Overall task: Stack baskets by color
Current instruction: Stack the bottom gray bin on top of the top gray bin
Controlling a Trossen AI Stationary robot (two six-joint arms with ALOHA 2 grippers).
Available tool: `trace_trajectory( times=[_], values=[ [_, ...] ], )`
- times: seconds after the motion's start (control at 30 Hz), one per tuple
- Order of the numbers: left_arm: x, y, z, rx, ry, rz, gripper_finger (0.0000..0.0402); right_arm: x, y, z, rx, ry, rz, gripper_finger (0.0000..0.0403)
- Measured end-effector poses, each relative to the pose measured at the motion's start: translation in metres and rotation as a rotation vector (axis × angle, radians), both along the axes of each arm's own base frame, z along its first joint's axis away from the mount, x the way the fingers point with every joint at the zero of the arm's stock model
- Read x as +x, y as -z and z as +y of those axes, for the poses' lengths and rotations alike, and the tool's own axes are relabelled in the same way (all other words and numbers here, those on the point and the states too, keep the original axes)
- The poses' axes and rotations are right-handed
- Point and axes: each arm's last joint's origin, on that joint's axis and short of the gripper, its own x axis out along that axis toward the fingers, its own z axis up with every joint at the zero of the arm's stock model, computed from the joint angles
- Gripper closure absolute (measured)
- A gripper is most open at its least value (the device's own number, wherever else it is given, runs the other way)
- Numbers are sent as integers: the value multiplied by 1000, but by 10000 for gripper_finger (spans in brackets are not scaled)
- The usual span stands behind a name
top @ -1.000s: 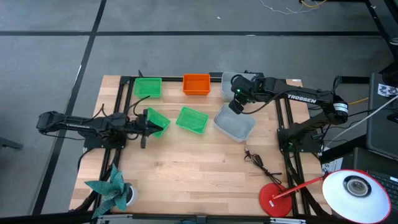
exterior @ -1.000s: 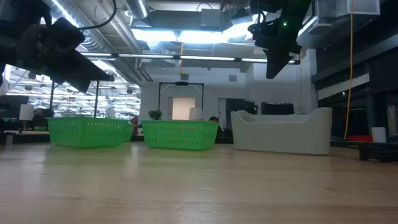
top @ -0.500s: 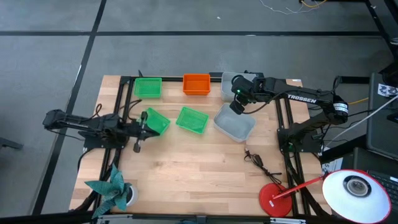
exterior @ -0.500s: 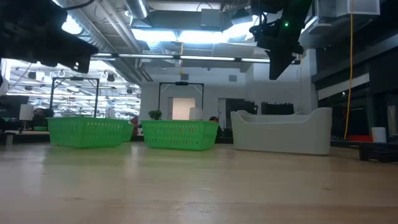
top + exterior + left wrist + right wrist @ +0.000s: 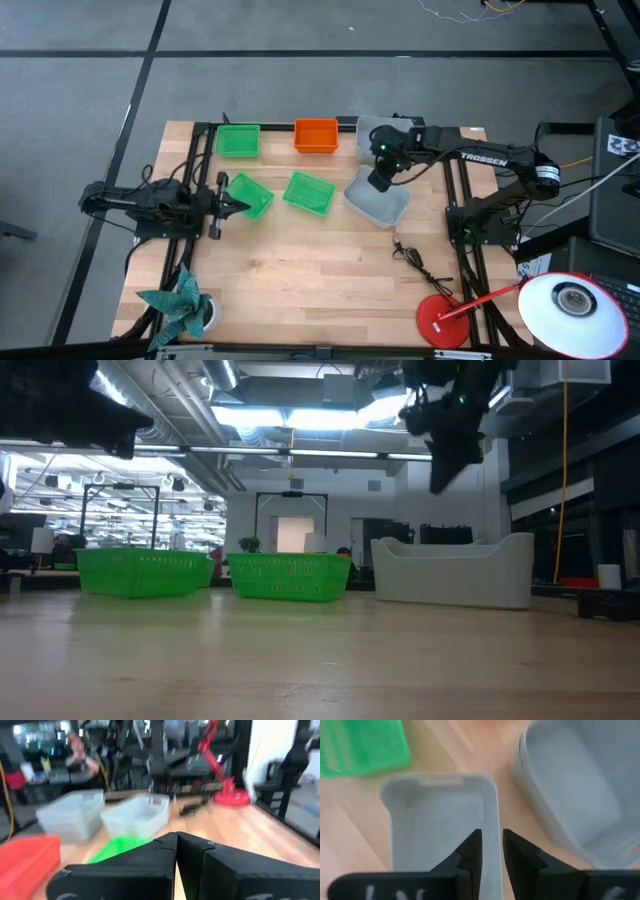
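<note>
Two pale grey baskets matter to you now: one near basket [image 5: 378,201] sits tilted on the bench [image 5: 320,270], and a second, the far grey basket [image 5: 372,130], sits at the far edge beside the orange basket [image 5: 316,135]. Your right end effector [image 5: 381,180] hangs over the near basket's far wall, and the wrist view shows its fingers [image 5: 470,851] partly spread with that rim between them, not visibly clamped.

Judging by this, the step in hand is gripping that rim. Lower until the rim sits deep between the fingers, close firmly, then lift straight up; a one-wall hold will likely let the basket swing, so move slowly. Square it to the far grey basket before nesting it.

Three green baskets wait: one at the far edge [image 5: 238,140] and two mid-bench [image 5: 249,194] [image 5: 309,192]. Your left end effector [image 5: 219,207], pressed together and empty, hovers just beside the nearer green one. Keep it clear of the right arm's path.
</note>
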Motion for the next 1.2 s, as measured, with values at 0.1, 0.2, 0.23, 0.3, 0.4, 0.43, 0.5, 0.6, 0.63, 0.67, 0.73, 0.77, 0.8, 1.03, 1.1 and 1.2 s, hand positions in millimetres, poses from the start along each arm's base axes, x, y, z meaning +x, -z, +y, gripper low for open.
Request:
trace_trajectory(
  times=[0.1, 0.2, 0.23, 0.3, 0.4, 0.43, 0.5, 0.6, 0.63, 0.67, 0.73, 0.77, 0.8, 1.03, 1.1, 1.2],
  values=[
    [-1, -4, 0, -24, 5, -4, 402, -6, 22, 2, 46, 50, 54, 324],
    [-1, -4, -1, -25, 27, -3, 402, -12, 47, 5, 95, 61, 96, 315],
    [-1, -4, -1, -24, 30, 1, 402, -13, 53, 6, 98, 70, 96, 308],
    [-1, -4, -1, -24, 33, -7, 402, -13, 61, 6, 95, 76, 80, 292],
    [0, 1, -1, -34, 34, 14, 402, -13, 67, 6, 89, 76, 65, 263],
    [0, 2, -1, -44, 35, 18, 402, -13, 68, 5, 86, 77, 64, 252],
    [0, 2, -1, -57, 36, 12, 402, -15, 71, 6, 86, 81, 76, 230],
    [1, 3, -1, -67, 38, 18, 402, -17, 76, 6, 72, 85, 84, 205],
    [1, 3, -1, -67, 39, 18, 402, -18, 78, 6, 66, 86, 85, 200],
    [1, 3, -1, -67, 39, 17, 402, -18, 80, 6, 60, 88, 85, 196],
    [1, 3, -1, -67, 40, 18, 402, -19, 86, 6, 74, 87, 80, 192],
    [1, 3, -1, -67, 41, 18, 402, -20, 89, 7, 77, 87, 86, 192],
    [1, 3, -1, -66, 43, 18, 402, -20, 90, 7, 81, 84, 79, 192],
    [1, 3, -1, -66, 44, 19, 402, -10, 79, 5, 47, 56, 6, 208],
    [1, 3, -1, -66, 44, 21, 402, -9, 77, 5, 43, 49, 3, 211],
    [1, 4, -1, -65, 43, 30, 402, -7, 72, 3, 19, 56, -11, 213]
  ],
)
